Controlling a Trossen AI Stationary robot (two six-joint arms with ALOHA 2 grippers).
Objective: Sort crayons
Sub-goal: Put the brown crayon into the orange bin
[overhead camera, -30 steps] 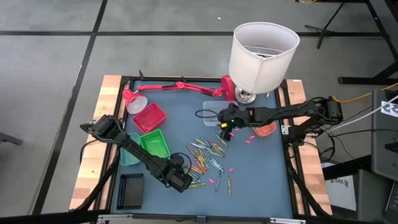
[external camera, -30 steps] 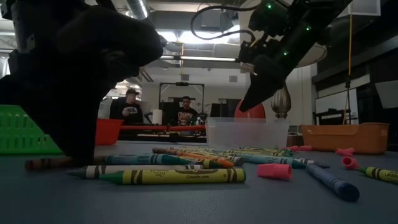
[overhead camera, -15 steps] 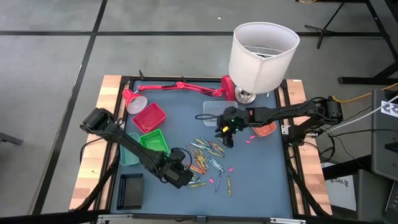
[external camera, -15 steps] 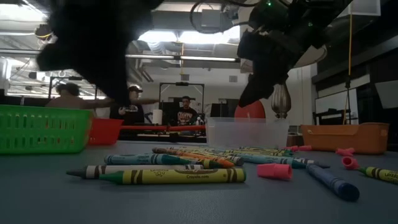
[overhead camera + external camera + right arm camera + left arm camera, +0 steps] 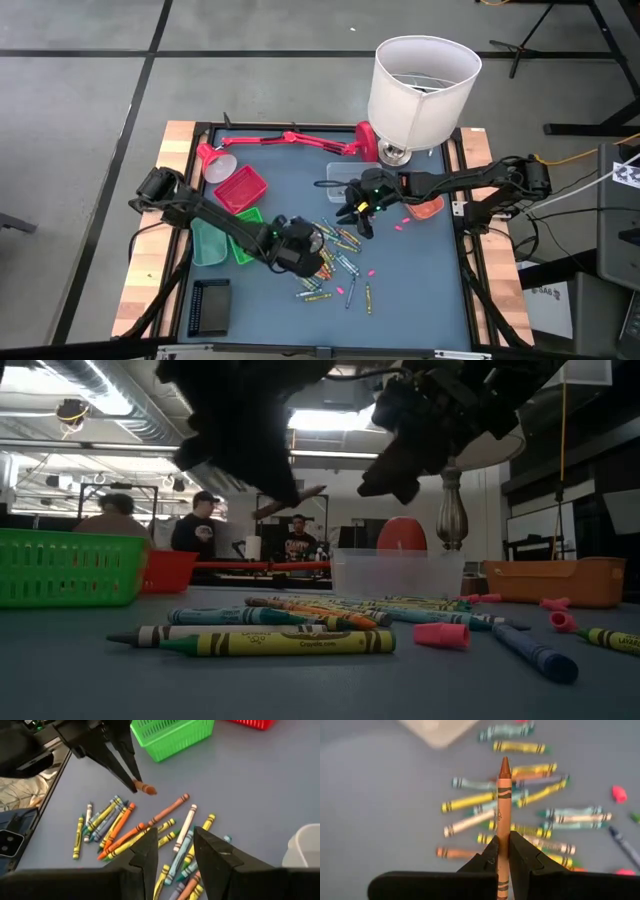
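Several crayons (image 5: pixel 335 258) lie loose in a pile on the blue table top; they also show in the low view (image 5: pixel 300 630) and the right wrist view (image 5: pixel 125 827). My left gripper (image 5: pixel 504 854) hovers over the near-left side of the pile, shut on a brown crayon (image 5: pixel 504 805). It also shows in the high view (image 5: pixel 303 245). My right gripper (image 5: pixel 175 850) is open and empty above the far side of the pile (image 5: pixel 355 215). My left gripper pinches the brown crayon's rear part (image 5: pixel 503 840) between its two fingers, which lie across the crayon. The pointed tip (image 5: pixel 504 766) sticks out well past the fingertips. The crayon is lifted clear of the table, slanting above the pile (image 5: pixel 290 502).
A green tray (image 5: pixel 243 228), a red tray (image 5: pixel 240 188) and a teal tray (image 5: pixel 208 245) stand at the left, a clear tub (image 5: pixel 342 178) and an orange tray (image 5: pixel 428 208) at the far right. A white-shaded lamp (image 5: pixel 425 75) and a red desk lamp (image 5: pixel 290 138) stand at the far edge. People show beyond the table (image 5: pixel 200 530).
My left gripper has risen from the table near the front edge and gone toward the far edge, over the pile. It carries the brown crayon, which is now lifted clear. My right gripper has shifted slightly toward the table's left.
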